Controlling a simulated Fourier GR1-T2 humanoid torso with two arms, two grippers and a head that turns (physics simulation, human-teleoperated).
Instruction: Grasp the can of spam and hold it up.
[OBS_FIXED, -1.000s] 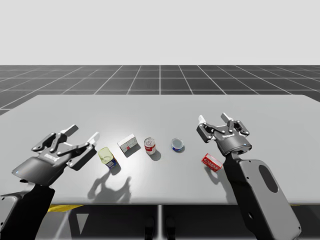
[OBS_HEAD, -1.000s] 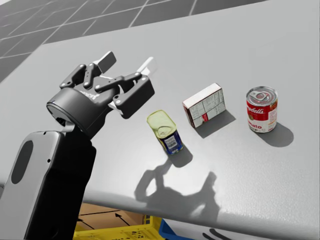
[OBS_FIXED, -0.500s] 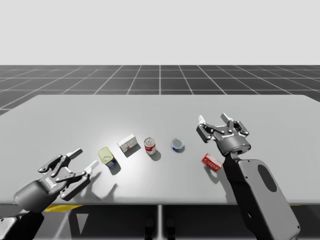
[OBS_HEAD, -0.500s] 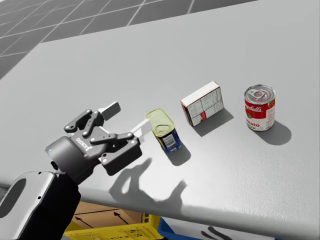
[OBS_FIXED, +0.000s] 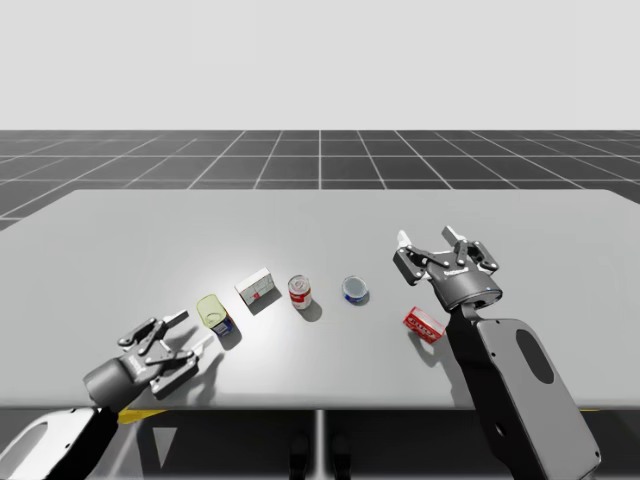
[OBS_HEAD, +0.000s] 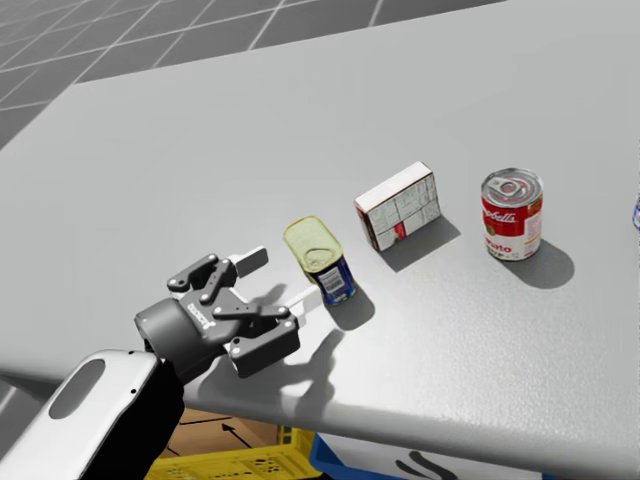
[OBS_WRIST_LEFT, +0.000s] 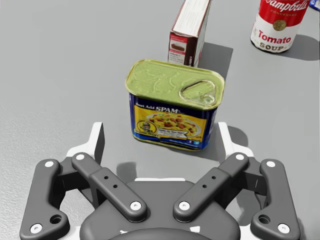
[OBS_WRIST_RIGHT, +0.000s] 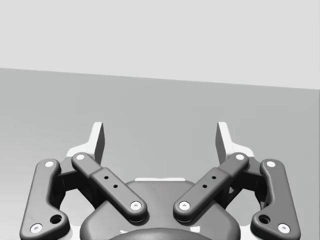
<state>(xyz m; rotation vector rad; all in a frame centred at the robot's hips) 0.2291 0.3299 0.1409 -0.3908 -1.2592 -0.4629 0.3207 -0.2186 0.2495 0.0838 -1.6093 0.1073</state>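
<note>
The spam can (OBS_FIXED: 213, 313) is a blue rectangular can with a yellow-green lid, upright near the table's front left. My left gripper (OBS_FIXED: 188, 330) sits low at the table's front edge, just short of it. In the head view the left gripper (OBS_HEAD: 275, 280) is open, pointing at the spam can (OBS_HEAD: 320, 262). In the left wrist view the spam can (OBS_WRIST_LEFT: 172, 107) stands right ahead of the left gripper (OBS_WRIST_LEFT: 160, 141), its near face about level with the fingertips and touching neither. My right gripper (OBS_FIXED: 428, 238) hovers open at mid right, and the right gripper (OBS_WRIST_RIGHT: 160, 135) holds nothing.
Right of the spam can stand a white box (OBS_FIXED: 257, 289), a red-and-white soup can (OBS_FIXED: 300, 292) and a low blue round can (OBS_FIXED: 354, 289). A red box (OBS_FIXED: 423, 323) lies below my right gripper. A yellow crate (OBS_HEAD: 230, 462) sits under the table's front edge.
My left arm has dropped and drawn back toward the front edge, bringing its open gripper low in front of the spam can. My head has turned slightly. The right arm has not moved.
</note>
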